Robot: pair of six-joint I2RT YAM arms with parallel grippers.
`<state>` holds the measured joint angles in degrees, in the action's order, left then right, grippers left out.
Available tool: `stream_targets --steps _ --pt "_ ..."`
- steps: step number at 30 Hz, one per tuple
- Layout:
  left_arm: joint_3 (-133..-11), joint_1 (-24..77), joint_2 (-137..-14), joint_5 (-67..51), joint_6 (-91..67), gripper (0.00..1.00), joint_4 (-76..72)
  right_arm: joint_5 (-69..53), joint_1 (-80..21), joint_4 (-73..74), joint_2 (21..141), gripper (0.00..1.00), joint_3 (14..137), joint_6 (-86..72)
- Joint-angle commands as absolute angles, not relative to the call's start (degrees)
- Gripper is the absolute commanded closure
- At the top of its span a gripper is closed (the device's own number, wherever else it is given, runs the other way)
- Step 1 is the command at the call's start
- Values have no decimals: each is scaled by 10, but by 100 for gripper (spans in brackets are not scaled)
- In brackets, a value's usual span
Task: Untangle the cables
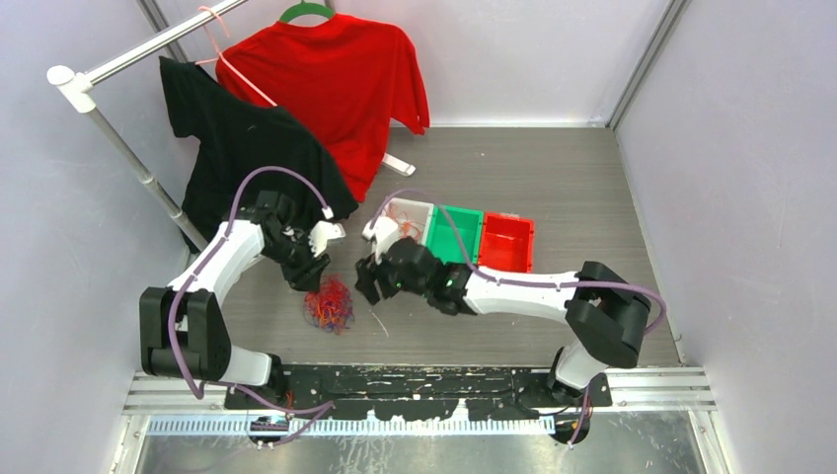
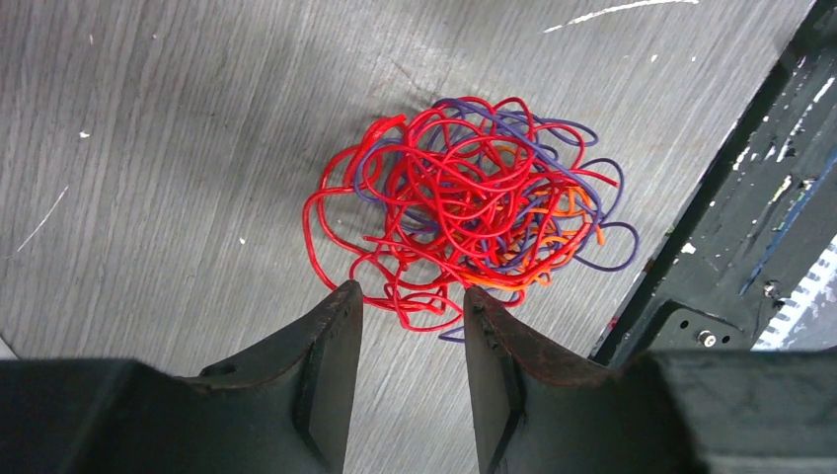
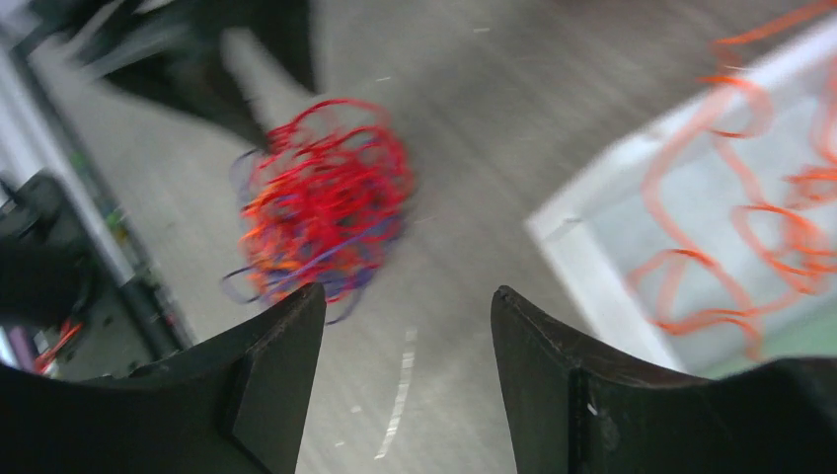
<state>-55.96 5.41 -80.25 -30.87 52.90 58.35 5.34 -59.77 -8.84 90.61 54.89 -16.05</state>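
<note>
Sorting stage of the untangling task. The cables (image 2: pixel 464 207) form a mixed red, purple and orange tangle lying on the table (image 2: pixel 148 148), just ahead of the left gripper (image 2: pixel 410 296), whose jaws stand apart with nothing between them. The right gripper (image 3: pixel 408 296) hovers beside the tangle, its jaws wide apart and empty. A few orange strands (image 3: pixel 750 227) lie in the white bin (image 3: pixel 577 262) nearby, which suggests colour-by-colour separation is partly done. The next move probably calls for one claw to pin the clump while the other closes on a single outlying loop and draws it free.
</note>
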Motion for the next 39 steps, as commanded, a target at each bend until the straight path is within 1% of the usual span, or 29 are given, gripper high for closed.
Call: stream_targets --steps 1,4,7,10,13,14,16,17,20,22,24,26,28,33,36,39 --pt "-564 55 -813 -300 509 56 556 39 -655 -171 912 32 550 -123" --pt "-576 38 -808 -299 478 50 550 57 -678 -178 951 32 569 -103" --pt "-583 13 -796 -310 490 43 567 53 -681 -193 990 33 596 -118" --pt "-584 10 -794 -302 494 35 585 46 -681 -196 1030 37 617 -126" --pt "-580 9 -794 -304 494 30 598 43 -681 -202 1053 40 627 -127" --pt "-577 9 -793 -305 494 30 599 45 -681 -202 1059 43 630 -128" --pt "-572 9 -793 -310 493 30 600 61 -680 -198 1066 53 634 -133" --pt "-571 9 -792 -313 494 32 602 68 -676 -196 1067 59 632 -137" --pt "-571 9 -791 -326 516 37 614 77 -662 -196 1062 73 621 -155" --pt "-563 9 -789 -334 519 40 613 87 -652 -192 1057 78 613 -166" --pt "-551 9 -786 -336 514 41 595 89 -644 -192 1051 80 604 -171" --pt "-539 10 -786 -336 502 42 573 94 -639 -194 1042 79 595 -170" --pt "-531 12 -790 -340 482 42 554 102 -636 -195 1033 76 586 -165" --pt "-507 31 -798 -341 446 45 509 112 -634 -200 991 56 562 -147" --pt "-491 36 -803 -335 422 51 476 122 -651 -217 959 49 546 -125" --pt "-486 36 -811 -332 401 60 447 110 -678 -223 945 47 543 -110"
